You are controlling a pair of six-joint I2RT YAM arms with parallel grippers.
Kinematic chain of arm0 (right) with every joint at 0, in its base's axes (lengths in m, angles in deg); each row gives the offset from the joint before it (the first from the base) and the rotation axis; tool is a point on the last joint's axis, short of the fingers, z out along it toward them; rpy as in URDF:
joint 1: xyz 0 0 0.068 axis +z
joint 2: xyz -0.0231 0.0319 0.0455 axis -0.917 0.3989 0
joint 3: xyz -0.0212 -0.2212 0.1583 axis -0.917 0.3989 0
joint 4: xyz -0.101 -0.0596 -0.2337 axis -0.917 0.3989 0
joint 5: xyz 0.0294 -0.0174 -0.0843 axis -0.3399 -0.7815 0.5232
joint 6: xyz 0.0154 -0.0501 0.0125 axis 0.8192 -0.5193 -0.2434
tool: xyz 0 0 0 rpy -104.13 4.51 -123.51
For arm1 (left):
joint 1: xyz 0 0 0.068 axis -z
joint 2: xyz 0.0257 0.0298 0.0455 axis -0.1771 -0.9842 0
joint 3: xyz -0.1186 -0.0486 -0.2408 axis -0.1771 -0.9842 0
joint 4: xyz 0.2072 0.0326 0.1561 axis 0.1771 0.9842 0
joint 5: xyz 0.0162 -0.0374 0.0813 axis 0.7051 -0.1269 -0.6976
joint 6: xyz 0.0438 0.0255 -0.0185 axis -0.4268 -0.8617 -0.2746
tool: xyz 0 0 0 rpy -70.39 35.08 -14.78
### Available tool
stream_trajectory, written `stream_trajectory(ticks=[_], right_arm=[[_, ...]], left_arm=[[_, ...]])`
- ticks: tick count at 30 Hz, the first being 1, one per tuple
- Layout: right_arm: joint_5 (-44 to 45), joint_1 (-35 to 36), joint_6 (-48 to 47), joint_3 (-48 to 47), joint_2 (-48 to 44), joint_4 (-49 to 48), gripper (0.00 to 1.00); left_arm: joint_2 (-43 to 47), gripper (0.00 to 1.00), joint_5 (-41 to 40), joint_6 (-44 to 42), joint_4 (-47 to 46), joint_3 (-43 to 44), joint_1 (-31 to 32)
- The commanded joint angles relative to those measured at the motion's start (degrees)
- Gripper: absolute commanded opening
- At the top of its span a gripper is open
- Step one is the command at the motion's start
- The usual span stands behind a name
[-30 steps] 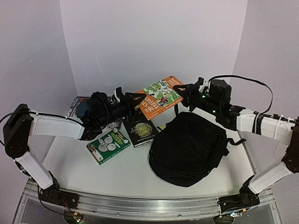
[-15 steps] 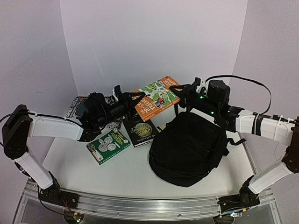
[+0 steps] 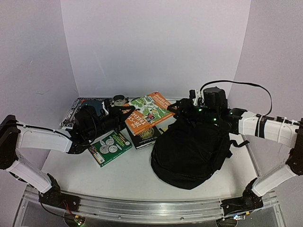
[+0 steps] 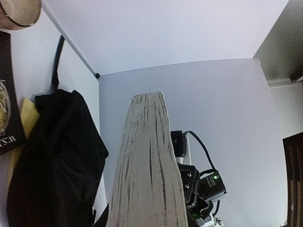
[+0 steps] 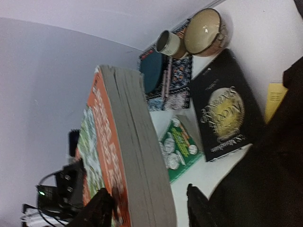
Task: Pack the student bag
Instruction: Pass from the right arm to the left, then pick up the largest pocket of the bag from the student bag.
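The student bag (image 3: 189,146) lies as a big black backpack on the table's right half, also in the left wrist view (image 4: 52,156) and the right wrist view (image 5: 270,179). An orange book (image 3: 147,109) hangs tilted above the table just left of the bag's top. My left gripper (image 3: 124,112) is shut on its left end; the left wrist view shows only the book's page edge (image 4: 147,165). My right gripper (image 3: 176,109) is open, its fingers straddling the book's right end (image 5: 137,156) with a gap on one side.
A green book (image 3: 110,147) and a black book with a gold emblem (image 3: 144,133) lie flat under the orange one. A patterned book (image 3: 78,106), a cup (image 5: 170,42) and a bowl (image 5: 203,30) stand at the back left. A yellow slip (image 5: 274,101) lies by the bag.
My right gripper has opened off the orange book. The book and both arms have come down and shifted left, with the left gripper still holding it.
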Motion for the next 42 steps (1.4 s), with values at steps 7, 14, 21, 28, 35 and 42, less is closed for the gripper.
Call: stream_trajectory(ticks=[7,14,21,28,35,42], right_arm=[[-0.3,-0.2,-27.5,-4.6,-4.5,36.2,0.77],[6.2,4.3,-36.3,-7.5,-4.2,49.5,0.81],[11.4,11.8,-38.9,-9.6,-0.5,55.0,0.83],[10.0,14.9,-45.5,-10.2,0.0,64.8,0.82],[10.8,19.6,-47.9,-10.6,2.2,69.2,0.78],[15.7,23.5,-48.7,-11.2,6.5,69.8,0.71]], left_arm=[[11.0,0.0,-5.3,-4.8,7.9,-2.5,-6.5],[12.9,0.0,0.9,-7.3,15.8,-3.2,-12.8],[14.6,0.0,3.3,-8.7,20.4,-4.0,-16.1],[15.4,0.0,5.2,-10.5,23.6,-3.1,-17.3],[14.6,0.0,5.9,-12.6,26.1,-0.9,-17.5],[13.2,0.0,7.4,-13.2,26.8,0.9,-17.5]])
